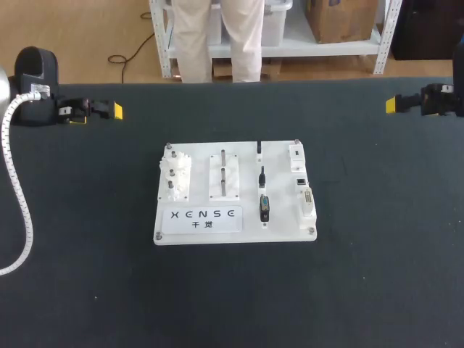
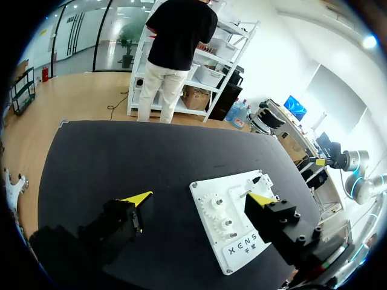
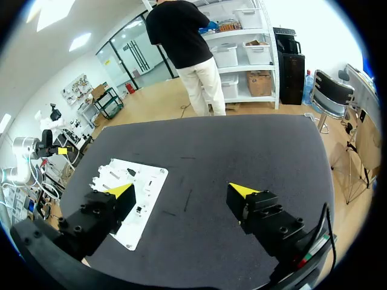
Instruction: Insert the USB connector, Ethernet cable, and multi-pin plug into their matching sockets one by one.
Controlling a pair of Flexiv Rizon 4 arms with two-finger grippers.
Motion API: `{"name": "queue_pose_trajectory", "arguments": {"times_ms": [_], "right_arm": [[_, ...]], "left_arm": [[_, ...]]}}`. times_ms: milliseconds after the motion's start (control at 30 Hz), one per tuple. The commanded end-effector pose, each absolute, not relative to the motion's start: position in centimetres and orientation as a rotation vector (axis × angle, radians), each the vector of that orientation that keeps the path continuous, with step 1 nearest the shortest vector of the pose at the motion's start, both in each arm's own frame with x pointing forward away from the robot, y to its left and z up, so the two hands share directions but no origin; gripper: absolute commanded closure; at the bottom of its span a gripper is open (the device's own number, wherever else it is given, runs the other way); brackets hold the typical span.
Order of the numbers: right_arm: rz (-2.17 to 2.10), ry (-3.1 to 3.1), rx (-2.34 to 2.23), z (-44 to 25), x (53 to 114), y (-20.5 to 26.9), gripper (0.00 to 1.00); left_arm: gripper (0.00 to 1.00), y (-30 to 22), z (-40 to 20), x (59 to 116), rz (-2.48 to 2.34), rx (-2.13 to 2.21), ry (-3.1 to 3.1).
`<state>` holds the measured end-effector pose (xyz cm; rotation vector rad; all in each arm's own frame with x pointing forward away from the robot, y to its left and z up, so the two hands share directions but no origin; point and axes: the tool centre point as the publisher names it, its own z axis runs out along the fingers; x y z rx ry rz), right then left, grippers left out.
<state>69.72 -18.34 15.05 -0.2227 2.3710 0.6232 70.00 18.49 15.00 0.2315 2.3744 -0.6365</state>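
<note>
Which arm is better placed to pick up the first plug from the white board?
Right, probably. The black plugs and the sockets sit on the white board's right part, nearer the right gripper; the left gripper would reach across the gears. Both are open.

A white rectangular plastic board [image 1: 283, 233] carries one black printed mark [image 1: 202, 215] near its front-left edge: five spaced capital letters above two smaller characters.

Bright, even indoor light from above.
The white board [image 1: 235, 192] shines pale, nearly washed out, against the dull black table [image 1: 87, 275], which takes the light flatly. Shadows beside the board's raised parts are short and soft.
</note>
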Motion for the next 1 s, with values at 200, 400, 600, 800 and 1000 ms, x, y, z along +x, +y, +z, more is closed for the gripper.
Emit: {"name": "queue_pose_trajectory", "arguments": {"times_ms": [200, 400, 600, 800, 1000], "right_arm": [[0.453, 2.457, -0.255, 16.7, 72.8, -16.2, 0.00], [0.371, 2.524, -0.272, 16.8, 74.9, -13.6, 0.00], [0.334, 2.641, -0.251, 14.8, 76.1, -9.5, 0.00], [0.332, 2.709, -0.285, 12.5, 76.6, -5.1, 0.00], [0.252, 2.732, -0.323, 10.5, 76.8, -1.8, 0.00]], "left_arm": [[0.00, 18.5, 15.0, 70.0, -0.636, 0.231, 2.374], [0.00, 18.5, 15.0, 70.0, -0.636, 0.231, 2.374], [0.00, 18.5, 15.0, 70.0, -0.636, 0.231, 2.374], [0.00, 18.5, 15.0, 70.0, -0.636, 0.231, 2.374], [0.00, 18.5, 15.0, 70.0, -0.636, 0.231, 2.374]]}}
